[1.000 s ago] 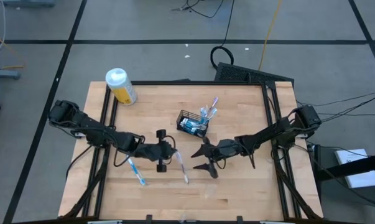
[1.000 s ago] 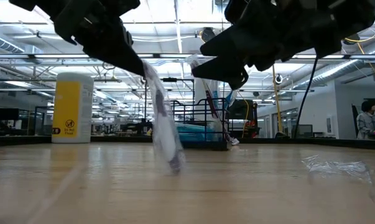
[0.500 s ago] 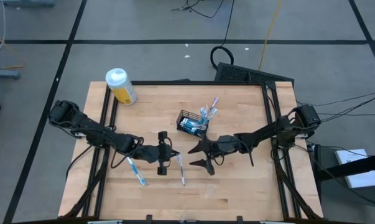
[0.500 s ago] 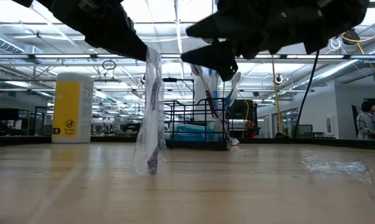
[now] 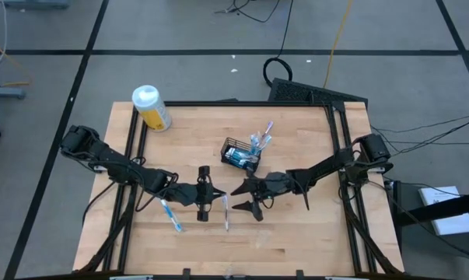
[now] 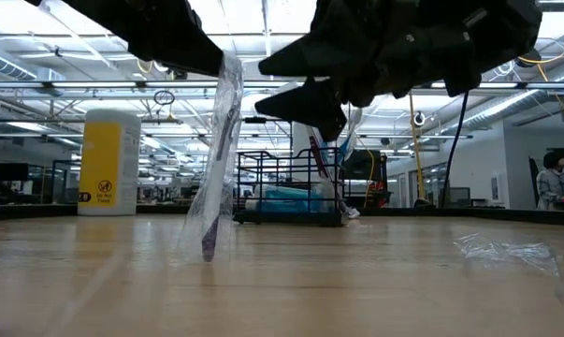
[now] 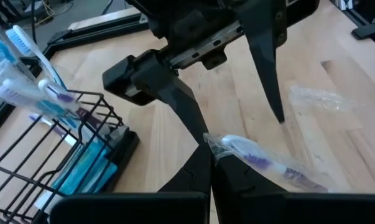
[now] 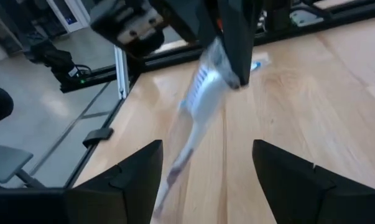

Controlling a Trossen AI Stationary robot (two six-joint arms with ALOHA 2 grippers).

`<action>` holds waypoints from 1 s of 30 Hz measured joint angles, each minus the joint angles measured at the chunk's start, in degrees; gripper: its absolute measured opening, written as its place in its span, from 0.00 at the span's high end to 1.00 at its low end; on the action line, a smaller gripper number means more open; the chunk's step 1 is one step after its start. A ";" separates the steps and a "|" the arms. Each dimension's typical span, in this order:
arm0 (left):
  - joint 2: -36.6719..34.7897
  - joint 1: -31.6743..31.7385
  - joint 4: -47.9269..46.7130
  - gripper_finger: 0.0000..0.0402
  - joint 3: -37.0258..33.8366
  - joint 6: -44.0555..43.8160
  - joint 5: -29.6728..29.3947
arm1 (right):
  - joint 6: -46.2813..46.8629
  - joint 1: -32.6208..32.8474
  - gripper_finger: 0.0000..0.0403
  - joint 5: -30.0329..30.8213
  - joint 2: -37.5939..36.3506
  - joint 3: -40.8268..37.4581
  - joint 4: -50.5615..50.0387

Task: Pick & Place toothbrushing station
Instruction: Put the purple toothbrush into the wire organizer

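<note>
- Change since a second ago: the wrapped toothbrush [image 5: 225, 212] in the left gripper [image 5: 216, 196] has swung from a slant to hang nearly upright, and the right gripper [image 5: 244, 198] has closed in until it sits just beside it.
- Left gripper, mid-table: fingers pinched tight on the top end of the wrapped toothbrush; in the low view its lower tip [image 6: 209, 251] looks to be at or just above the table [image 5: 296, 241].
- Right gripper: fingers spread wide, holding nothing, aimed at the hanging toothbrush.
- Wrapped toothbrush, handling (judged): very light; stiff handle inside a loose, clear, crinkly sleeve that looks slippery. Best gripped across the handle itself, below the left fingers, not on the slack film.
- Wire-mesh basket [image 5: 239, 154], far of centre: black, open top, rigid, light. Contents: several white-and-blue toothbrushes [image 5: 259, 140] standing tilted to the far right, teal tubes [image 7: 81, 173] lying along the bottom.
- Second toothbrush [image 5: 170, 214]: flat on the table, left of the grippers, apart from the basket.
- Yellow bottle [image 5: 151, 108], white cap: far-left corner, not part of the set.
- Scrap of clear film [image 6: 506, 253]: loose on the table, near right.
</note>
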 joint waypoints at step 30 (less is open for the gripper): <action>0.83 -0.72 6.39 1.00 -0.02 4.36 -1.64 | -0.89 0.15 0.46 -0.90 0.00 4.35 -0.56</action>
